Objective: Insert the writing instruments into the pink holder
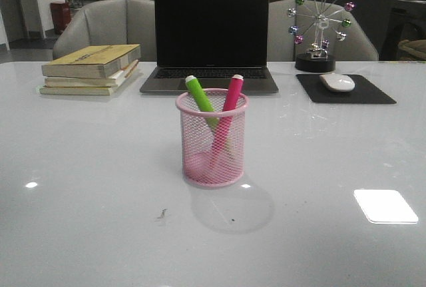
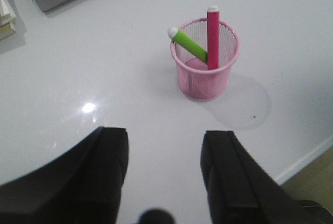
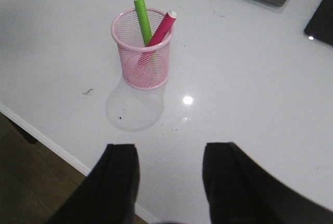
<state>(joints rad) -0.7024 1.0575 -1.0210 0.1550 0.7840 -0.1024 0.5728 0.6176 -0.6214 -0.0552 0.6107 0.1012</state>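
Hanging above the near edge of the white worktop (image 1: 80, 187), the left gripper (image 2: 164, 174) and the right gripper (image 3: 169, 182) are both partly open and hold nothing. Ahead of each, well apart from its fingers, stands the pink holder (image 1: 212, 138), upright near the worktop's middle; neither arm looks clearly nearer. Both writing instruments sit inside it: the green marker (image 1: 201, 97) leans toward the robot's left, the pink marker (image 1: 230, 97) toward its right, their long axes crossing low in the mesh, white ends above the rim. By my reading the task is done, so any coming move is a withdrawal. Beyond sit a laptop (image 1: 210, 37), books (image 1: 90, 68) and a mouse (image 1: 337, 82).
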